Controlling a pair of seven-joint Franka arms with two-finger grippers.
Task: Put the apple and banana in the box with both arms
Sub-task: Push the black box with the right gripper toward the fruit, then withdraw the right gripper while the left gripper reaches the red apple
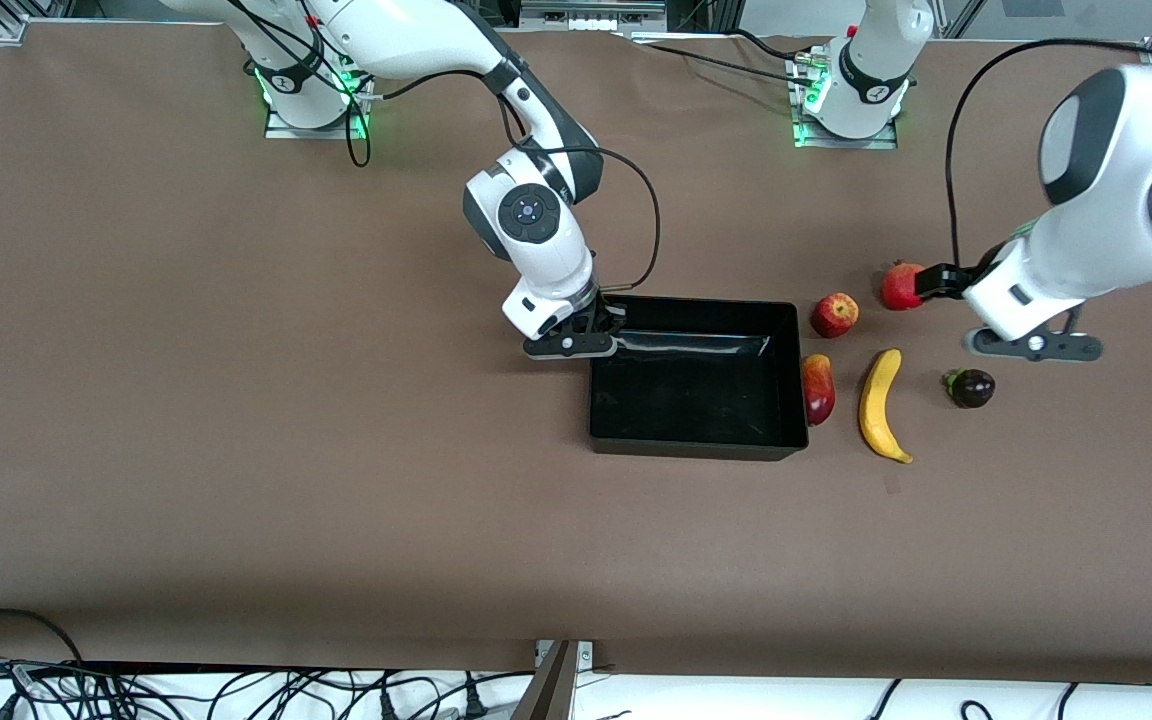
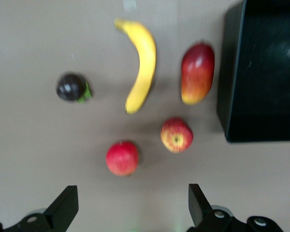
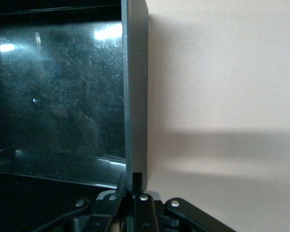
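The right gripper (image 1: 604,335) pinches the box (image 1: 696,440) wall. The left gripper (image 1: 1036,345) hangs wide open over the table near the apple (image 1: 834,314) and banana (image 1: 880,403). It could grab the red round fruit (image 1: 901,286) by mistake

the left tool (image 2: 130,205) hangs spread wide over the counter (image 2: 28,145). below it lie the apple (image 2: 176,135), a red round fruit (image 2: 122,158), the banana (image 2: 141,63), a mango (image 2: 197,73), a dark fruit (image 2: 71,87) and the box (image 2: 232,77) corner.
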